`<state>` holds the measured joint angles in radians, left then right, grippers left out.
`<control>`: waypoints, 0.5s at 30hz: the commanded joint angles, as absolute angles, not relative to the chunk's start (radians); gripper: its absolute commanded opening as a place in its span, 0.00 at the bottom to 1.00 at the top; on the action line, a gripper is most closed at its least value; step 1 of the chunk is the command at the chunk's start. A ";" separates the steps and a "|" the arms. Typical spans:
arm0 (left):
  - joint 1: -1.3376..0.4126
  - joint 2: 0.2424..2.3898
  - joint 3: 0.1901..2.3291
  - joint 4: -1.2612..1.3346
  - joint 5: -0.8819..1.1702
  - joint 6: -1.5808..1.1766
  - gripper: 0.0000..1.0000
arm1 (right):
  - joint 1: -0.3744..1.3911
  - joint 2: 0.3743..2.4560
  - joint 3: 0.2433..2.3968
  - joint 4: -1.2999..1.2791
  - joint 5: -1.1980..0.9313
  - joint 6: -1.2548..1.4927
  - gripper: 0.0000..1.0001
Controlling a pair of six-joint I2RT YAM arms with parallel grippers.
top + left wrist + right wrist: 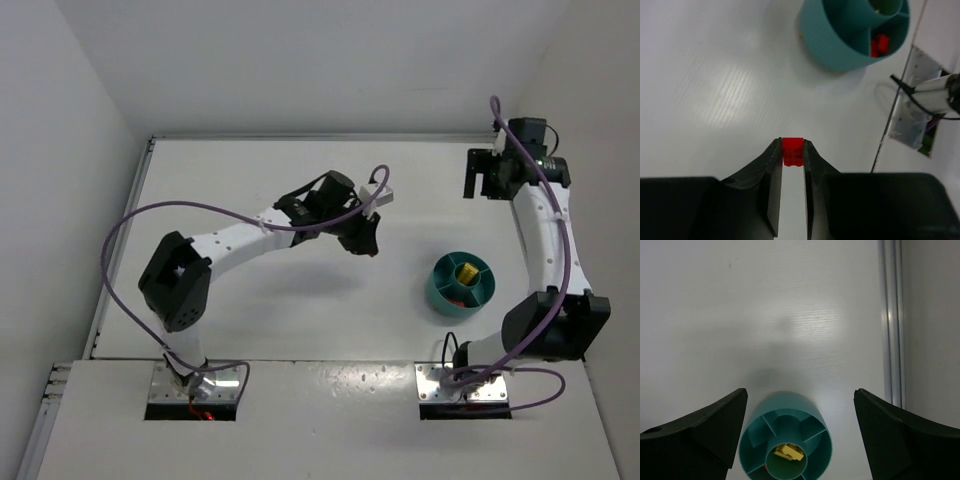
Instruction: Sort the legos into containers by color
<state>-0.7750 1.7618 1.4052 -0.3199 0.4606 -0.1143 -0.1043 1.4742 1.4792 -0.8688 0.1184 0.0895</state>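
Item one, nearest: left hand (792,156), its dark fingers pinching narrow on a red lego (792,148). The brick is sitting at the very fingertips, gripped by its sides and hanging above the bare desk (715,80).

Item two, mid-distance: teal bowl (832,47), standing upright on the desk, well apart from the left hand and over toward the right arm's side. Its central cup (771,447) is holding yellow legos (789,452). One outer compartment (892,47) is holding red legos (879,45) (two at least, though the count is not clear). The remaining compartments are partly hidden.

Item three, farthest: right hand (799,396), fingers standing wide with nothing between them. It is raised over the far right of the desk, beyond the bowl, and is looking back down on it.

Condition and hazards, as judged: the carried brick is probably heading for the red compartment, with the whole crossing yet to be made.
- With so shallow a hold at the tips, the brick could twist or slip out during the swing and land on the desk.
- The compartments are looking narrow beside the cup, so a release slightly off line could put red in with yellow or bounce it off a divider.
- A low approach could knock the bowl's rim and shift it.
- The left arm is reaching into the right arm's side, so the two could meet.
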 commanded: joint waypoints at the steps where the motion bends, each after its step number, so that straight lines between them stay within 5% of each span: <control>1: -0.822 1.807 1.460 -0.122 0.534 -0.323 0.00 | -0.170 1.419 1.496 -0.859 0.083 0.115 0.88; 15: -0.923 1.994 1.520 0.189 0.499 -0.762 0.00 | -0.331 1.401 1.486 -0.877 -0.132 0.135 0.89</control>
